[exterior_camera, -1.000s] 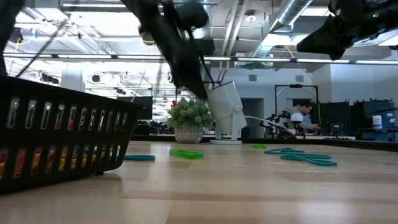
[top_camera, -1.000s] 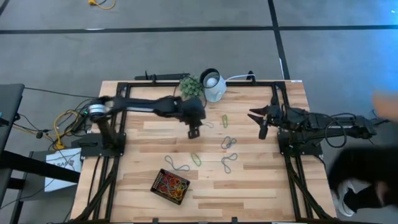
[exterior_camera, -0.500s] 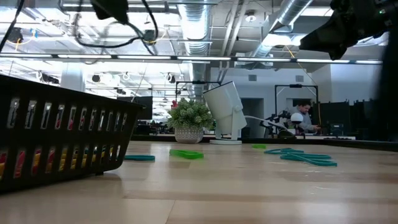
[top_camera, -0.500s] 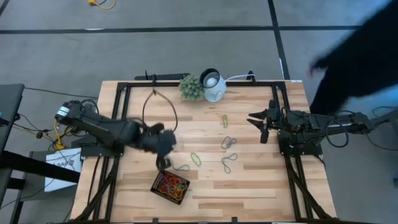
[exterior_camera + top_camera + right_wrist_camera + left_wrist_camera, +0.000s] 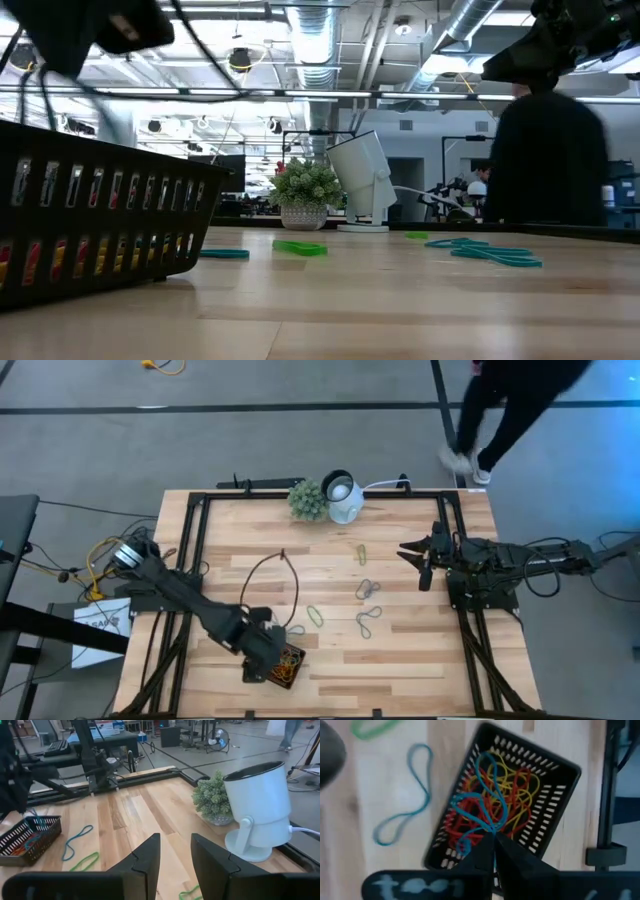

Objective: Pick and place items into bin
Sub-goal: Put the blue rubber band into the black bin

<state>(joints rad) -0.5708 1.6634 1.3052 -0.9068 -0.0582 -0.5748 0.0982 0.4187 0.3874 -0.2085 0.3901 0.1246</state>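
The bin (image 5: 288,672) is a small black slotted tray near the table's near-left part, holding red and yellow rubber bands (image 5: 520,795). My left gripper (image 5: 266,650) hovers right above it, shut on a blue rubber band (image 5: 482,802). Loose bands lie flat on the wood: a blue one (image 5: 405,805) beside the bin, a green one (image 5: 315,615), and several more (image 5: 368,622) toward the middle. My right gripper (image 5: 415,553) waits open above the table's right side, away from all of them. My left gripper pinches the blue band between its two fingers at one end of the loop (image 5: 491,827), coming from above and pointing down. The band hangs slack below the fingers, its loops spread over the red and yellow bands in the bin (image 5: 540,762).
A white round lamp (image 5: 343,498) and a small green plant ball (image 5: 307,500) stand at the far edge. Black frame rails (image 5: 195,550) run along the left and right sides. A person (image 5: 510,405) walks on the floor beyond the far right corner.
My left gripper has swept from the table's middle, near the plant, toward the near edge and left, ending above the bin. A person has walked past the table's right side toward the far right corner.
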